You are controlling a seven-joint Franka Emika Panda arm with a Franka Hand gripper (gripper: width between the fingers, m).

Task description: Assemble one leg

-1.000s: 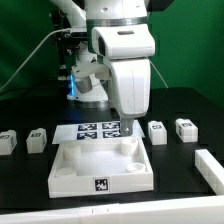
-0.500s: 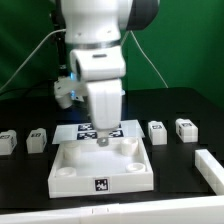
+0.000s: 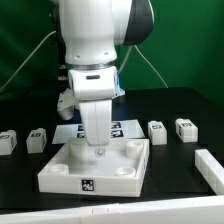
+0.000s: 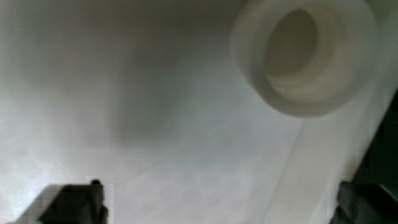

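White plastic leg [image 3: 157,131], right of the open, empty pincer [image 3: 100,150] in the exterior view, looks light, stiff, slick; I'd grab its flat sides.

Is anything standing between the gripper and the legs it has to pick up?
The gripper is low over the white board. A leg lies beside it on the table, at the exterior view's right. Only the board's raised rim lies between.

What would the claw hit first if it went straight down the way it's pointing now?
Most likely the flat middle of the large white board: the claw points down over it. The wrist view shows plain board ahead, with a round socket off to one side. The gap is unclear.
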